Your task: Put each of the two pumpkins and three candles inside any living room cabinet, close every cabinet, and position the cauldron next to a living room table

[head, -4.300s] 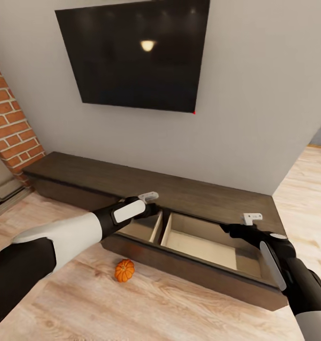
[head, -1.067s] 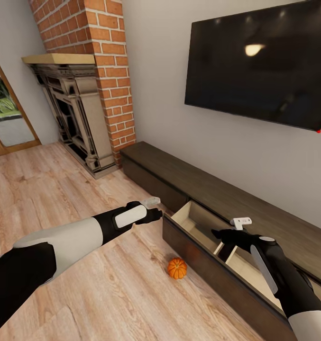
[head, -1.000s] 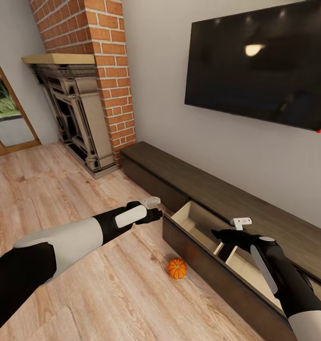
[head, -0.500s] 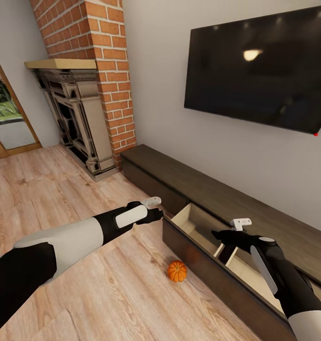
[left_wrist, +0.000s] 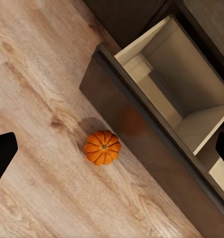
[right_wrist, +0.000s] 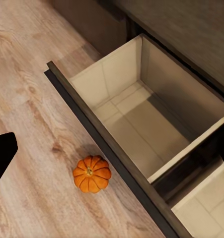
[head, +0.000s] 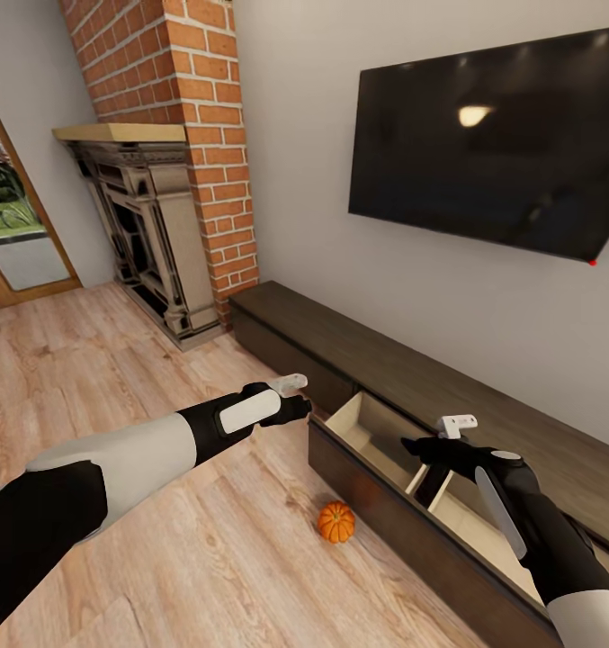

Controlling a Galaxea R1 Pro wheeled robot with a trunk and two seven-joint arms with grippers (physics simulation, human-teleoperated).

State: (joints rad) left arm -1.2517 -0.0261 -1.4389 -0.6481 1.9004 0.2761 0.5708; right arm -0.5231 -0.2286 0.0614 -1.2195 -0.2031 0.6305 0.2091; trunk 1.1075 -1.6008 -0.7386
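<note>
Left gripper (head: 286, 393): held above the floor, nothing between the fingers. In the left wrist view one dark fingertip (left_wrist: 2, 153) sits at one edge of the frame and the other at the opposite edge, so the jaws stand wide. It hangs near the corner of the open drawer (head: 376, 432), at about 11 o'clock from the pumpkin (head: 336, 522) in the head view.

Right gripper (head: 439, 441): over the open drawer, empty. Its wrist view shows one dark fingertip (right_wrist: 1, 151) at the frame edge and what looks like the other at the far edge; probably wide apart, though that second tip is barely in frame.

Pumpkin: small, orange, ribbed, stem up, on the wood floor (head: 88, 378). It rests just beside the drawer's dark front panel, outside the drawer, apart from both grippers.

Cabinet (head: 358, 351): long, low, dark brown, along the wall. One drawer is pulled out; its pale inside has a divider (right_wrist: 191, 148), and the compartments in view hold nothing.

Surroundings: black television (head: 493, 144) on the wall at 12 o'clock from the drawer; brick chimney (head: 187, 126) and dark fireplace (head: 142, 234) past the cabinet's far end.
</note>
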